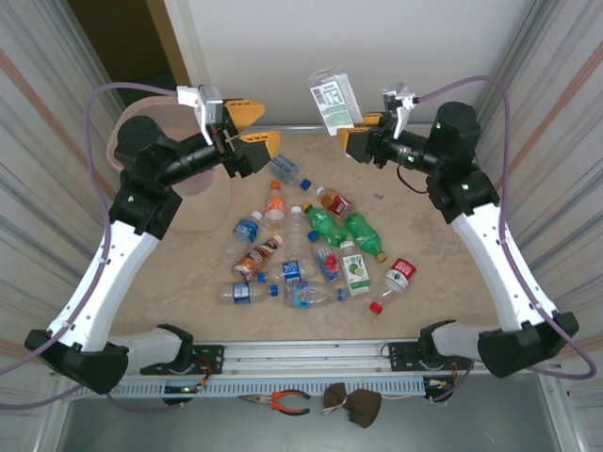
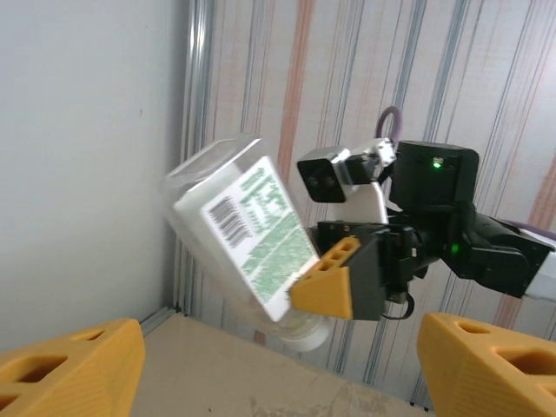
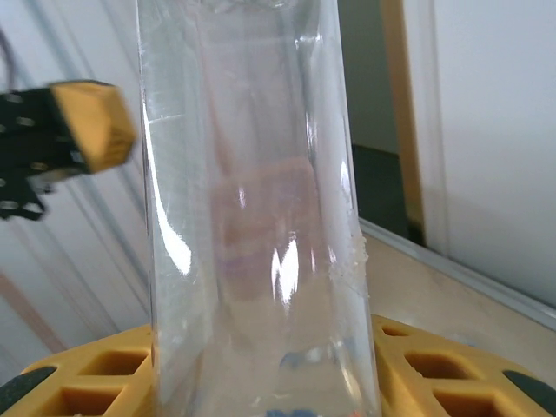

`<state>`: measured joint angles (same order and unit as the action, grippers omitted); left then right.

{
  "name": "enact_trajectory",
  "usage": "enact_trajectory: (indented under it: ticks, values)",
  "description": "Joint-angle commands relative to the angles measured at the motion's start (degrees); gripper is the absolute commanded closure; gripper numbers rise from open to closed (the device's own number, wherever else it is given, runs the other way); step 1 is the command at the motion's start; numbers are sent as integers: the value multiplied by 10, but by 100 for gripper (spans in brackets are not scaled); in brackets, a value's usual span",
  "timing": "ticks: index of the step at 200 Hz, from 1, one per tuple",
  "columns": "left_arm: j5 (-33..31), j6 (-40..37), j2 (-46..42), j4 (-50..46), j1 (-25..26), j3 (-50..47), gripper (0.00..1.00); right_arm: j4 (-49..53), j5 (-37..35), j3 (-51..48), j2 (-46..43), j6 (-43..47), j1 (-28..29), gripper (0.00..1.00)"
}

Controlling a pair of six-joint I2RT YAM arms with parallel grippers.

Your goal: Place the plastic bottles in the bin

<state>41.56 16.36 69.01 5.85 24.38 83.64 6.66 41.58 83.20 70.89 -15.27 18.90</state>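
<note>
Currently, the right tool [image 1: 350,135] is clamped on a clear bottle [image 1: 332,99] and holds it in the air above the far edge of the desk [image 1: 443,273], right of that edge's middle. The grip sits low on the bottle, near the white cap [image 2: 304,334]. The base points up and away, so the long axis stands steep and leans a little toward the left side. The white and green label [image 2: 256,234] faces the left arm. The left tool [image 1: 256,129] hangs empty with its jaws spread wide, above the far edge left of middle, with its opening turned toward the held bottle and well apart from it. The bin [image 1: 205,215] stands at the far left corner of the desk, partly under the left arm, so it lies leftward across the desk from the right tool, and the left arm is the nearer one. In my judgement the coming move turns on that leftward gap: either the right arm carries the bottle across, or it passes it into the waiting left jaws. The remaining plastic bottles [image 1: 296,250] lie scattered on their sides around the desk's middle, between the two arms.
</note>
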Motion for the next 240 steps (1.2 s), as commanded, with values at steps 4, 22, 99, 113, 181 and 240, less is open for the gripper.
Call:
enact_trajectory:
  ticks: [4, 22, 99, 113, 181, 240]
  values:
    - [24, 11, 16, 45, 22, 35, 17, -72, 52, -12, -37, -50, 9, 53]
    - [39, 4, 32, 45, 46, 57, 16, -84, 68, -10, -49, -54, 20, 53]
    - [93, 2, 92, 85, 115, 128, 23, -110, 86, -5, -77, -56, 83, 53]
    - [113, 3, 97, 103, 124, 130, 27, -114, 85, -6, -81, -59, 89, 53]
    - [151, -7, 106, 115, 150, 151, 47, -126, 88, -6, -94, -70, 104, 53]
    - [153, -5, 108, 115, 154, 153, 60, -124, 83, -10, -101, -63, 108, 53]
